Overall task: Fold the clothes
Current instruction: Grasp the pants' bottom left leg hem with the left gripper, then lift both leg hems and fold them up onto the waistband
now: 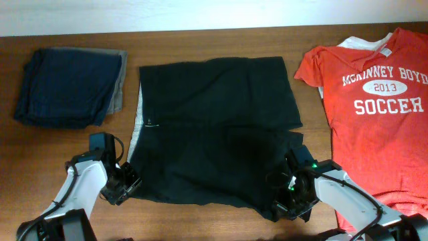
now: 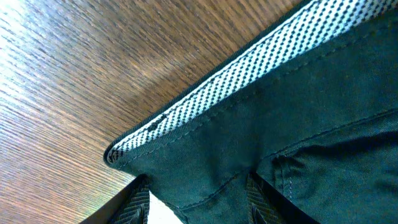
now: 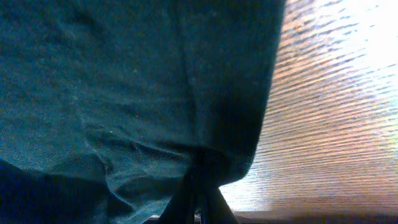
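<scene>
Mid-bench, task item: black shorts (image 1: 214,127) lie spread flat, waistband to the left and leg hems to the right.
Waistband strip (image 1: 137,130): a thin pale line along the left edge in the overhead view. The left wrist view alone shows it (image 2: 249,68) as white cloth with dark dots, stitched to the dark fabric.
Left claw (image 1: 124,186): at the near left corner of the shorts. In its wrist view the fingers (image 2: 140,202) stand apart, with the waistband corner lying unbunched between them, so the claw (image 2: 199,202) is not closed.
Right claw (image 1: 289,197): at the near right corner. Its wrist view shows the claw (image 3: 199,193) pinched together on a gathered fold of the shorts, which the overhead view is too small to show.
Bench (image 1: 200,47): brown wood grain, seen bare beside the cloth in both wrist views (image 2: 62,81) (image 3: 329,112).
Right of the shorts: red T-shirt (image 1: 374,114) with white SOCCER 2013 lettering, lying flat and apart from the shorts.
Far left: folded stack (image 1: 63,87), navy on top with grey showing at its right edge.
Count: one pair of shorts, one T-shirt, one folded stack, two claws.
</scene>
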Robot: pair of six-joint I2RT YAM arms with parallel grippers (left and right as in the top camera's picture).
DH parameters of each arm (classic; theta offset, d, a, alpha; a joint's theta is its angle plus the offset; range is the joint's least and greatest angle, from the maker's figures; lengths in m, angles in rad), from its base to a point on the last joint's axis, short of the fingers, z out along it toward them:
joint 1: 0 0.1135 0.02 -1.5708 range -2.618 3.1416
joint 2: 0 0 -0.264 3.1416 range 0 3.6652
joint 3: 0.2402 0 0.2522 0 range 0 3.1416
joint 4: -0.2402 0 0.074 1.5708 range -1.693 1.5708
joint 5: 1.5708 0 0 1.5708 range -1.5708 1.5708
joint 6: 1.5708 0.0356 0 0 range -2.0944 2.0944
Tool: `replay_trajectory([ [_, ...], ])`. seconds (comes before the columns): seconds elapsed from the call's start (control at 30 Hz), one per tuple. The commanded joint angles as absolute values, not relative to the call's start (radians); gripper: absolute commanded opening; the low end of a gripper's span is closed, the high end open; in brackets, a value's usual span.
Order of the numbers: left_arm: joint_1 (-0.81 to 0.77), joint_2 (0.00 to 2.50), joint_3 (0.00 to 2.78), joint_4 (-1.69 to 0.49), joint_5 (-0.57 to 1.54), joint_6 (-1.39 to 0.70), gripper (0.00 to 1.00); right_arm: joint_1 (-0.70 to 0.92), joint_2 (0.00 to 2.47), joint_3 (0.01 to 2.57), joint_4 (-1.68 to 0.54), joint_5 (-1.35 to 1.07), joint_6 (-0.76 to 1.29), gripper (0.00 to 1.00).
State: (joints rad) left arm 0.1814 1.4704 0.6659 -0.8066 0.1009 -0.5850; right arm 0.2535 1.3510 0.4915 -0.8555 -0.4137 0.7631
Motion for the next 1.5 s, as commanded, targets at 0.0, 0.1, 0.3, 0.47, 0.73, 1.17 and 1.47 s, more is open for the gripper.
replay_trajectory([
  [0.0,0.186,1.503,0.651,-0.763,0.110,-0.614,0.49,0.262,1.355,0.481,-0.826,-0.359,0.768,0.04],
  [0.1,0.186,1.490,0.764,-0.865,0.109,-0.585,0.52,0.262,1.355,0.481,-0.831,-0.359,0.768,0.04],
  [0.3,0.187,1.480,0.818,-0.978,0.025,-0.575,0.60,0.262,1.355,0.481,-0.829,-0.359,0.768,0.04],
  [0.47,0.194,1.480,0.762,-0.963,0.022,-0.618,0.63,0.262,1.355,0.481,-0.821,-0.359,0.768,0.05],
  [0.73,0.253,1.480,0.685,-0.845,0.022,-0.617,0.35,0.262,1.355,0.481,-0.822,-0.358,0.763,0.04],
  [1.17,0.252,1.444,0.852,-0.945,0.069,-0.490,0.00,0.262,1.353,0.789,-1.093,-0.268,0.707,0.04],
  [1.47,0.250,1.261,1.092,-1.157,0.086,-0.450,0.00,0.262,1.353,1.131,-1.359,-0.160,0.662,0.04],
])
